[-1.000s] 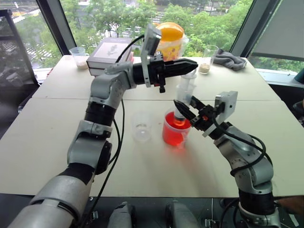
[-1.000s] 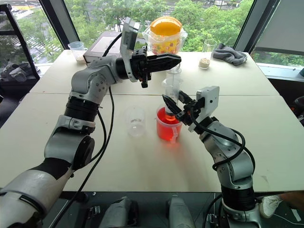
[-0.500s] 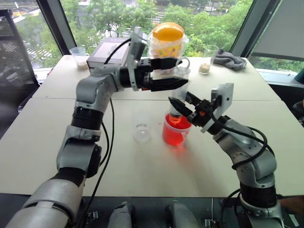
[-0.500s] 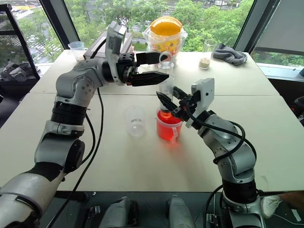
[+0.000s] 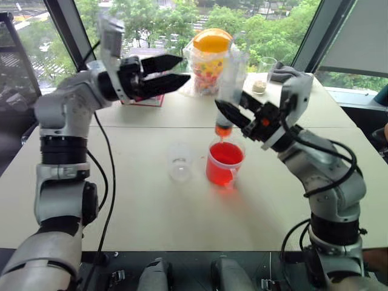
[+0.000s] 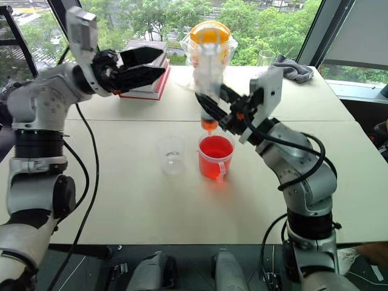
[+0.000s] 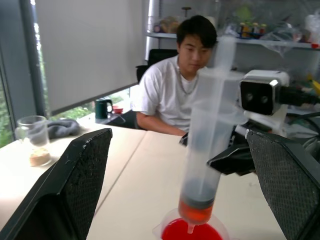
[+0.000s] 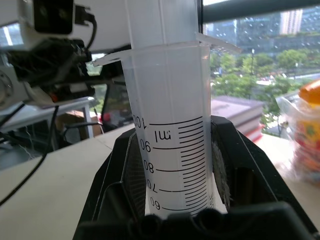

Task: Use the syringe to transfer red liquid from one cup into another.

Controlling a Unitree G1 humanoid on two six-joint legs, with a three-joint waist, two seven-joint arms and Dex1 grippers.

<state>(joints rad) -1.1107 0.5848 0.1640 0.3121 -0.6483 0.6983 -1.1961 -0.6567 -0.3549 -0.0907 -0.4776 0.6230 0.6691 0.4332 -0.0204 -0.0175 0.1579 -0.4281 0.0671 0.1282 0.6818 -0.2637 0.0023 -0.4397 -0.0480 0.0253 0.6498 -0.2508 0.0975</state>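
My right gripper is shut on the lower barrel of the syringe, holding it nearly upright. The graduated barrel shows close up between the black fingers. Its orange tip hangs just above the cup of red liquid, and a little orange-red liquid sits at the barrel's bottom. The small clear cup stands to the left of the red cup. My left gripper is open, up and to the left of the syringe, with nothing between its fingers.
A candy jar with an orange lid stands behind the syringe. Books lie at the back left. A glass with beige grains and a grey cloth are at the back right. A person sits beyond the table.
My left gripper opened, let go of the plunger top and swung away to the left. My right gripper raised the syringe, bringing its tip out of the red cup.
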